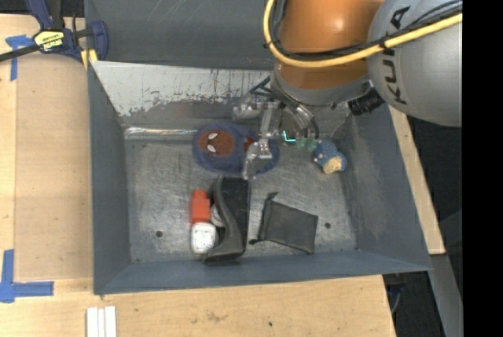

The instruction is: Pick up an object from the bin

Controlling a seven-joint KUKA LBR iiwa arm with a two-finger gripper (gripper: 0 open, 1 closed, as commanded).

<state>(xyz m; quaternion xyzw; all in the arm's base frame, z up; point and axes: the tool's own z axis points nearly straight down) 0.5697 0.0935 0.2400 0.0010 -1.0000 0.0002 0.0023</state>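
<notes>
Over the right edge of a blue round disc [214,145] w/ a red spider-mask face: gripper [262,151], pointing down, low and close to the disc's rim; touching or just clear, can't tell. Claw apart or together: can't tell either, its lower end lost against the disc and the shadow. Disc itself flat on the bin floor, back-ctr, near the foot of the back wall. Just to the view's right of the gripper, apart from the disc: small blue-and-tan toy [328,159], on the floor toward the right wall. Above the gripper: orange dome cover [326,21] on the wrist, yellow cable [274,13] looped round it, silver arm link [428,53] w/ KUKA lettering, reaching in from the view's right. Toward the front, below the disc: black pouch-like item [234,210], lying lengthwise front to back, its far end near the disc's front edge. Up against its left side: red-and-white item [202,221], red end toward the back, white end toward the front. To the view's right of the pouch: black flat rectangular piece [289,225], skewed, one corner near the pouch, well apart from the toy. Round it all: grey metal bin [110,170], sloped walls, scuffed floor, scratch marks along the back wall.
</notes>
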